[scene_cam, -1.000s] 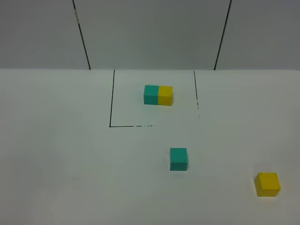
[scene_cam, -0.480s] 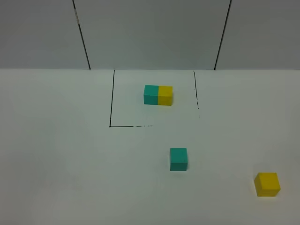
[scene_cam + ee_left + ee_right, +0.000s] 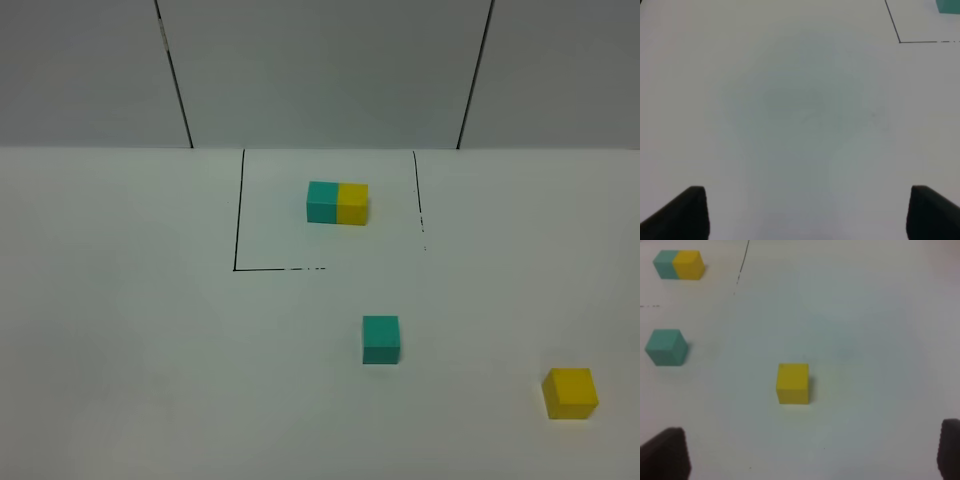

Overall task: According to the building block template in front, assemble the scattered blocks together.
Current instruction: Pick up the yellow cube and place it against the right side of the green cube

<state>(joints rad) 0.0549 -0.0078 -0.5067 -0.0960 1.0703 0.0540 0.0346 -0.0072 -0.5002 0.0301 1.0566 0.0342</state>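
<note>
A broad white surface point(image 3: 120, 350) fills the room's view. Thin black lines point(image 3: 238, 220) at its far middle frame the building block template point(image 3: 337, 203). Nearer, outside the frame, sits the loose teal cube point(image 3: 381, 339), with the yellow cube point(image 3: 571, 393) well apart to its right. The left end effector point(image 3: 807, 212) and the right end effector point(image 3: 807, 450) are both spread wide, grasping nothing.

You have the template bar point(image 3: 337, 203) at the back of the table point(image 3: 120, 350), inside the line frame point(image 3: 238, 210) and toward its rear. The middle cube point(image 3: 381, 339) lies in front of the frame, outside it, slightly right of the bar. The right-hand cube point(image 3: 571, 393) lies well apart from it, farther right and nearer the front.
</note>
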